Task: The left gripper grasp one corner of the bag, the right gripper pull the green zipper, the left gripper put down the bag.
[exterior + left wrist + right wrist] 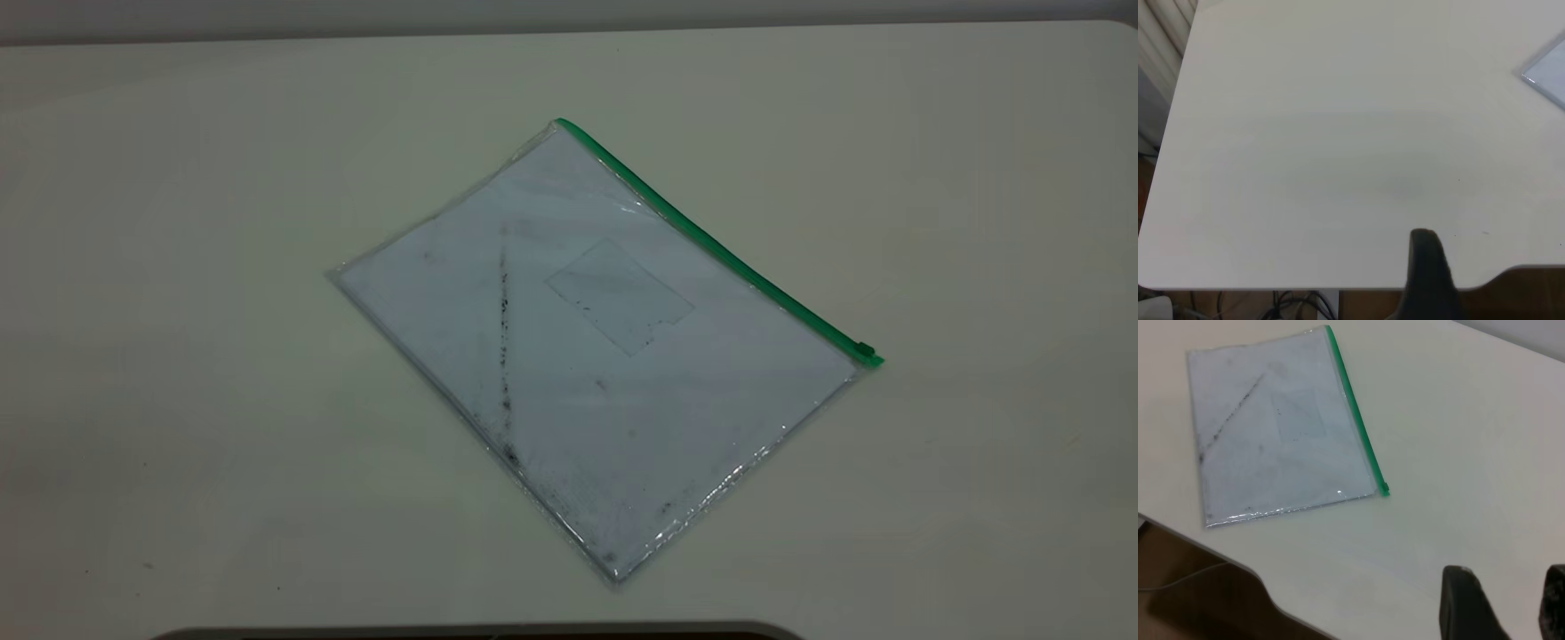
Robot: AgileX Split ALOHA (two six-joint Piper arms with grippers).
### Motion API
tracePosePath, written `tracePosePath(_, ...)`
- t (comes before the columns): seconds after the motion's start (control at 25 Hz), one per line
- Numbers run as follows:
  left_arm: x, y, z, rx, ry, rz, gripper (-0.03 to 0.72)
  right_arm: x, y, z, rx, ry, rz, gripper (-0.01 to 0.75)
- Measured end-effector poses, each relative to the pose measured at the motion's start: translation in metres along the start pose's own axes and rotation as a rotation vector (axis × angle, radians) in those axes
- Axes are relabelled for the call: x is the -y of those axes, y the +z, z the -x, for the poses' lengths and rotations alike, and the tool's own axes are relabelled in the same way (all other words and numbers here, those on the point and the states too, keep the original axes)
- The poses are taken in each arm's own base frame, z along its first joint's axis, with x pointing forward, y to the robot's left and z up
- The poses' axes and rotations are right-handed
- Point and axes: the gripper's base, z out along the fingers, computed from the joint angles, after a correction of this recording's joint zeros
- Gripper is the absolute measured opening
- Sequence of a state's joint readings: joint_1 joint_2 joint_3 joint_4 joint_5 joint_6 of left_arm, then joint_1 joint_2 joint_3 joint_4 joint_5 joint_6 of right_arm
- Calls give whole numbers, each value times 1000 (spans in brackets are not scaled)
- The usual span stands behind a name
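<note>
The bag (587, 356) lies flat and askew in the middle of the table, clear plastic over white paper with a dark diagonal streak and a small card pocket. The green zipper (711, 240) runs along its far right edge, with the slider tab (864, 349) at the near right corner. Neither gripper appears in the exterior view. The right wrist view holds the whole bag (1278, 427) and zipper (1355, 413); my right gripper (1508, 577) hovers open well away from the slider. My left gripper (1498, 260) shows a single finger (1426, 260) over bare table, far from the bag's corner (1550, 70).
The white table (178, 400) stretches wide around the bag. Its near edge with a curved cut-out (480, 629) is at the bottom of the exterior view. Table edges also show in the left wrist view (1271, 288) and right wrist view (1238, 560).
</note>
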State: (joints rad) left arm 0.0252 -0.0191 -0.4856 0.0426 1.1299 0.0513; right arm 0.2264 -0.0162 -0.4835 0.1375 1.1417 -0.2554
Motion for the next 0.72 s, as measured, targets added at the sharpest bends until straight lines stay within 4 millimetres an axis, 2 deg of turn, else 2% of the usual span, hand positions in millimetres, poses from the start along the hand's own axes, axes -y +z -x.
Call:
tracePosePath(0.44, 0, 0, 0, 0, 0, 0, 577, 0, 0, 0, 0, 3, -4, 243)
tracePosePath(0.72, 0, 0, 0, 0, 2, 0, 577, 4, 1, 0, -17, 91, -134, 243)
